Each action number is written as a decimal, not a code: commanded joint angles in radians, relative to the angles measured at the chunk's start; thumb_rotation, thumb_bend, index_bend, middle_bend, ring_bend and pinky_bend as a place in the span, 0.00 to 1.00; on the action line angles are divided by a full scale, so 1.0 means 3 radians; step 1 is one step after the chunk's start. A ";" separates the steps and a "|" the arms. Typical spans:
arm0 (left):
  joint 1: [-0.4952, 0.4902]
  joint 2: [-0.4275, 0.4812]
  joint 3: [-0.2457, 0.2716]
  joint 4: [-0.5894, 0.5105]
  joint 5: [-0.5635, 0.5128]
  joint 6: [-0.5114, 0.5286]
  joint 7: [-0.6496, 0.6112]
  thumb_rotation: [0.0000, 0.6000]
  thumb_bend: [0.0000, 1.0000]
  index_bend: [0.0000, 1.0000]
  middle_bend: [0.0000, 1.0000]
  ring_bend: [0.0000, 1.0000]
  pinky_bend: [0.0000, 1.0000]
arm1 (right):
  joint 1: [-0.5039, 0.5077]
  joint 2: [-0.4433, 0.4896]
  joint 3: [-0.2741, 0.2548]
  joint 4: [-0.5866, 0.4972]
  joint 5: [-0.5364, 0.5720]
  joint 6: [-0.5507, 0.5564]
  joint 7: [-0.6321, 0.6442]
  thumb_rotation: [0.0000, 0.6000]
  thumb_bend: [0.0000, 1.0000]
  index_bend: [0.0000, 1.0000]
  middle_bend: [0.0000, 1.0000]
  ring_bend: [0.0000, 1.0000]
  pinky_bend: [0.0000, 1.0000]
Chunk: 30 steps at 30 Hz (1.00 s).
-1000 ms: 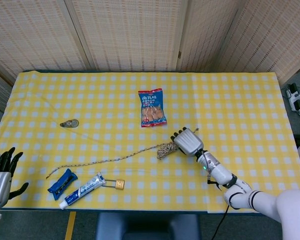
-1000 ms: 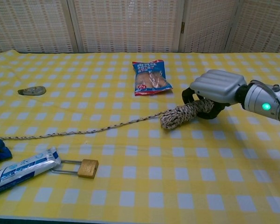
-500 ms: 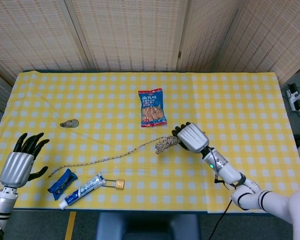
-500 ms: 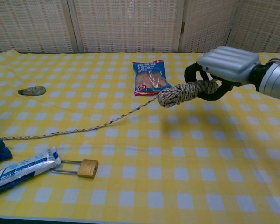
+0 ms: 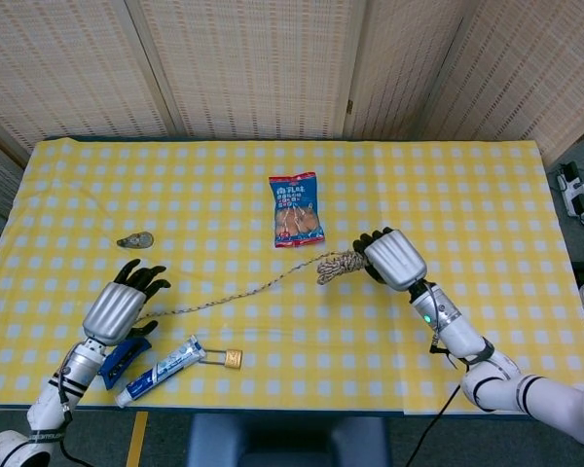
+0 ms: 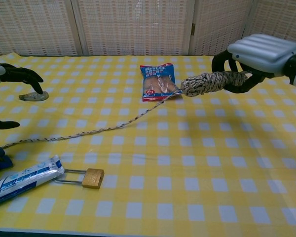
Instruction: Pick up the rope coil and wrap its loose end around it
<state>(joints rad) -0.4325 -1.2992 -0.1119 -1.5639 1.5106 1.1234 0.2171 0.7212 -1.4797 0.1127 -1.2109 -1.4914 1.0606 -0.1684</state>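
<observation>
A speckled tan rope coil (image 5: 342, 263) (image 6: 207, 82) hangs above the yellow checked table, gripped at one end by my right hand (image 5: 393, 259) (image 6: 256, 55). Its loose end (image 5: 229, 294) (image 6: 84, 132) trails down and left across the cloth toward the front left. My left hand (image 5: 120, 307) (image 6: 12, 75) hovers near the tail's far tip, fingers spread and holding nothing. In the chest view only its dark fingers and part of its palm show at the left edge.
A red-and-blue snack bag (image 5: 295, 209) (image 6: 160, 81) lies behind the coil. At the front left are a toothpaste tube (image 5: 163, 369) (image 6: 22, 177), a brass padlock (image 5: 229, 358) (image 6: 91, 177) and a blue packet (image 5: 120, 356). A small metal piece (image 5: 135, 239) (image 6: 33, 96) sits further back on the left.
My right hand has lifted the coil off the table, carrying it up and to the right. My left hand has come in from the left edge toward the rope's tail.
</observation>
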 commanded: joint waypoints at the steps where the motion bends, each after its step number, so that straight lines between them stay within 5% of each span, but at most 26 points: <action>1: -0.0065 -0.0195 -0.0008 0.0083 -0.0249 -0.0125 0.0239 1.00 0.25 0.38 0.19 0.22 0.13 | -0.0016 0.0007 0.0007 0.0015 0.0023 0.0012 -0.0021 1.00 0.58 0.73 0.60 0.64 0.55; 9: -0.0098 -0.0494 -0.0070 0.0270 -0.0613 -0.0162 0.0312 1.00 0.25 0.48 0.25 0.27 0.16 | -0.0046 0.0028 0.0029 0.0039 0.0059 0.0046 -0.0016 1.00 0.58 0.73 0.60 0.65 0.55; 30: -0.0171 -0.0860 -0.0074 0.0600 -0.1108 -0.0209 0.0583 1.00 0.27 0.49 0.25 0.27 0.16 | -0.0117 0.0062 0.0039 0.0132 0.0133 0.0047 0.0066 1.00 0.58 0.74 0.60 0.66 0.56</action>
<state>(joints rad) -0.4818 -1.5515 -0.1311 -1.3907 1.1877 1.0610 0.3845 0.6862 -1.4612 0.1246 -1.1713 -1.4515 1.0749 -0.1484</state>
